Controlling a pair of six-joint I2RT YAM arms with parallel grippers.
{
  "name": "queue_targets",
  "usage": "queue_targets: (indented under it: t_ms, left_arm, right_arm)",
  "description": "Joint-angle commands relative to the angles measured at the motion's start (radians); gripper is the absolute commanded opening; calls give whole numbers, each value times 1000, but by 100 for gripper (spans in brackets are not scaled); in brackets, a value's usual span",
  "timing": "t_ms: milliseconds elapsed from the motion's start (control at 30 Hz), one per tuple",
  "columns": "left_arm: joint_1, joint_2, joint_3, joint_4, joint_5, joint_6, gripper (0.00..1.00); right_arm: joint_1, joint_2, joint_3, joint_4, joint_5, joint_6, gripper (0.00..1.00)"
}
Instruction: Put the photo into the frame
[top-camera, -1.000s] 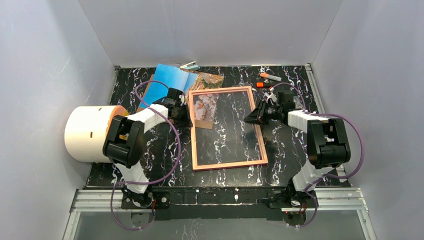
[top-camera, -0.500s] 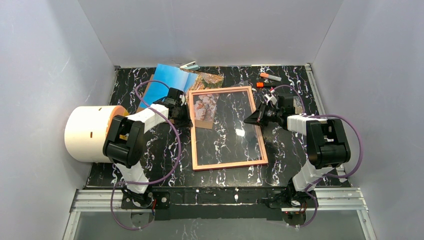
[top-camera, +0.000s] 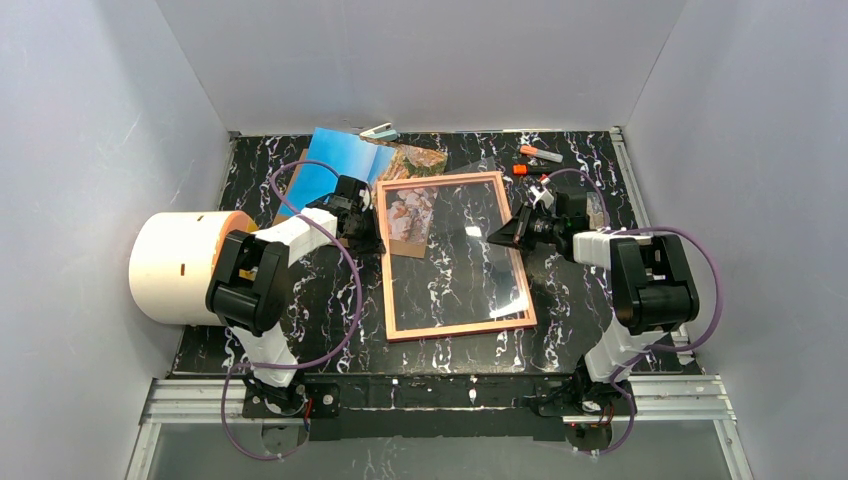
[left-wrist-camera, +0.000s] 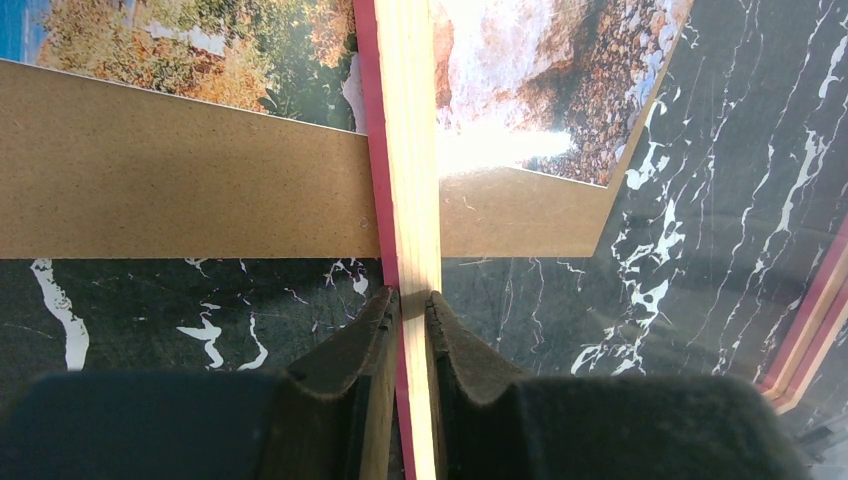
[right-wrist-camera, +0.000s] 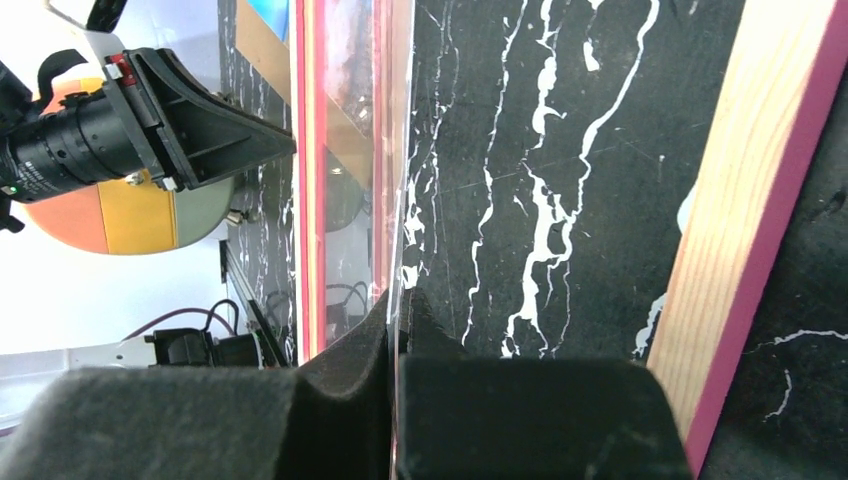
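Note:
The frame (top-camera: 460, 328) lies flat mid-table, wood-coloured back up. My left gripper (top-camera: 372, 240) is shut on its left rail; the left wrist view shows the fingertips (left-wrist-camera: 385, 305) pinching the wood-and-pink rail (left-wrist-camera: 410, 150). The photo (top-camera: 340, 160), blue sky with tan rocks, lies at the back left, its corner under the frame, on a brown backing board (left-wrist-camera: 180, 180). My right gripper (top-camera: 497, 236) is shut on a clear pane's (top-camera: 470, 250) right edge and holds it tilted up out of the frame. The right wrist view shows the pane (right-wrist-camera: 405, 150) edge-on between the pads, beside the frame's rail (right-wrist-camera: 740, 200).
A large white cylinder (top-camera: 185, 265) with an orange end lies at the left table edge. Markers (top-camera: 540, 154) lie at the back right and a white clip (top-camera: 378, 131) at the back. Grey walls close in three sides.
My right gripper holds up the clear pane's right edge, so the pane stands tilted above the frame. The left gripper and the frame have stayed put.

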Motion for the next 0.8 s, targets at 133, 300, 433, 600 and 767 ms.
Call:
queue_targets:
  t_ms: [133, 300, 433, 600, 767]
  left_arm:
    - [-1, 42, -9, -93, -70, 37, 14]
    - [0, 39, -3, -98, -84, 37, 14]
    - [2, 42, 3, -102, -96, 38, 14]
    - [6, 50, 9, -105, -96, 39, 14]
    - [8, 50, 9, -105, -97, 39, 14]
  right_arm:
    - [3, 30, 23, 29, 16, -10, 22]
    - [4, 3, 38, -39, 37, -33, 60]
    - [4, -18, 63, -104, 63, -59, 74]
    - [3, -19, 120, -248, 147, -109, 81]
    - [3, -64, 155, -396, 272, -164, 84]
